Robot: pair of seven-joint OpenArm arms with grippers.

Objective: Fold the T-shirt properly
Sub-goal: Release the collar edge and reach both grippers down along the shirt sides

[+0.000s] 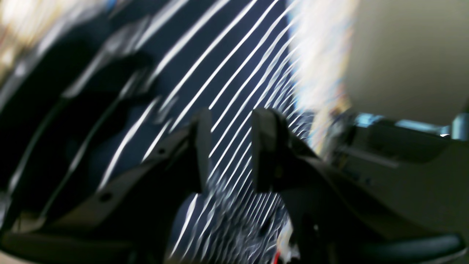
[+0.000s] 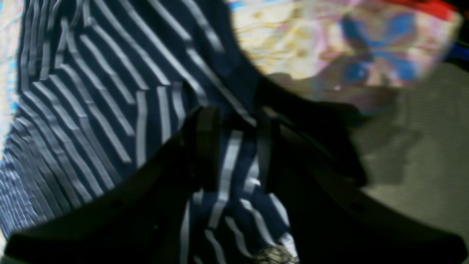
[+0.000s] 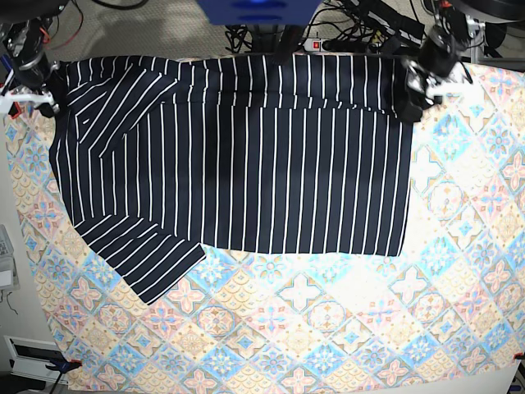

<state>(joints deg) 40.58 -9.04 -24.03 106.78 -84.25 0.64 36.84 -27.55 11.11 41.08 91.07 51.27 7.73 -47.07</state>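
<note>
Roughly centred on the worktop [image 3: 459, 271], the T-shirt [image 3: 246, 164] lies spread flat over a pastel tile-patterned tablecloth [image 3: 328, 328], dark navy w/ thin white stripes. In the base view its long axis runs side to side: a sleeve [image 3: 143, 254] sticks out toward the near-left, another sleeve [image 3: 107, 103] lies at the far-left, & the straight hem edge is on the right. A strip along the far edge looks doubled over, stripes there slightly offset from the body below.

Right tool [image 2: 234, 146] sits at the far-left corner of the shirt in the base view. Its wrist cam shows striped cloth lying beyond the two dark fingers [image 2: 207, 146], so it's above the T-shirt; jaws part open, w/ nothing in the gap.

Left tool [image 1: 231, 146] is at the far-right corner of the shirt in the base view, by the hem. Its wrist cam is blurred, but striped fabric lies on the table beyond the fingers [image 1: 265, 146], jaws part open & empty too.

Cables & a power strip [image 3: 316, 41] lie on the floor beyond the far edge of the worktop.
</note>
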